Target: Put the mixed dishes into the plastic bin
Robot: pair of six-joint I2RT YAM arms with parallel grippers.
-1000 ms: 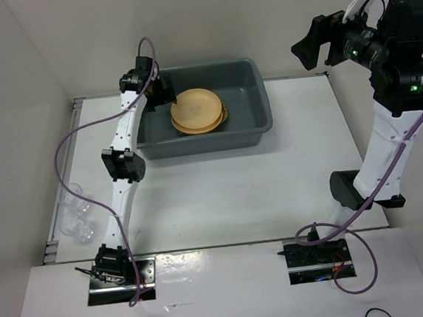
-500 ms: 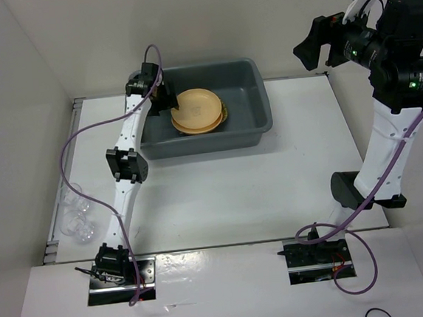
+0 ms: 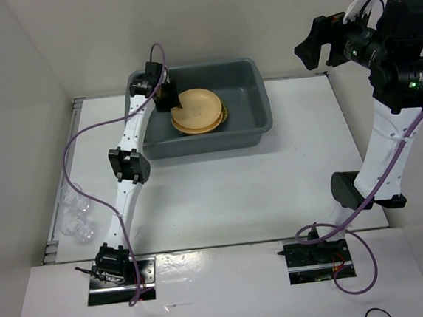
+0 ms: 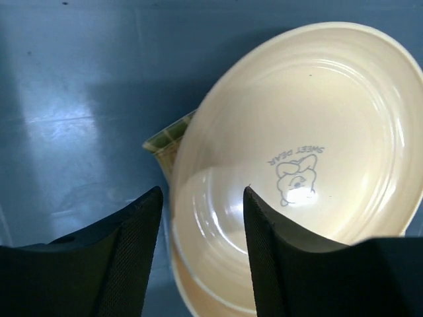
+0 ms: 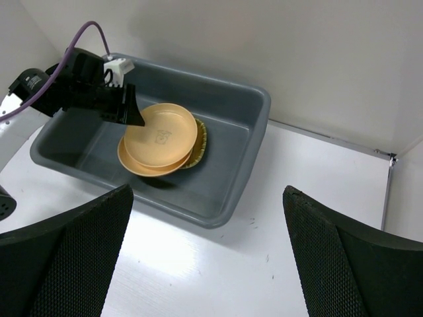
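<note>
The dark grey plastic bin (image 3: 262, 124) stands at the back of the table. Inside it lie two stacked pale-orange plates (image 3: 198, 109) on the woven bamboo tray (image 3: 225, 114), which peeks out beneath them. My left gripper (image 3: 169, 99) hangs inside the bin at the plates' left edge. Its jaws (image 4: 201, 191) are open and straddle the top plate's (image 4: 310, 112) rim without clearly touching it; the lower plate (image 4: 198, 290) and a tray corner (image 4: 165, 142) show below. Small clear cups (image 3: 76, 215) sit at the table's left edge. My right gripper (image 5: 206, 190) is open, empty and raised high.
The right arm's base and elbow (image 3: 355, 187) stand at the near right of the table. White walls close in the left and back sides. A metal strip (image 3: 55, 231) runs along the left edge beside the cups.
The left gripper has shifted a little to the right over the plates' edge, and its jaws have narrowed. The plates and the right arm have not moved.
</note>
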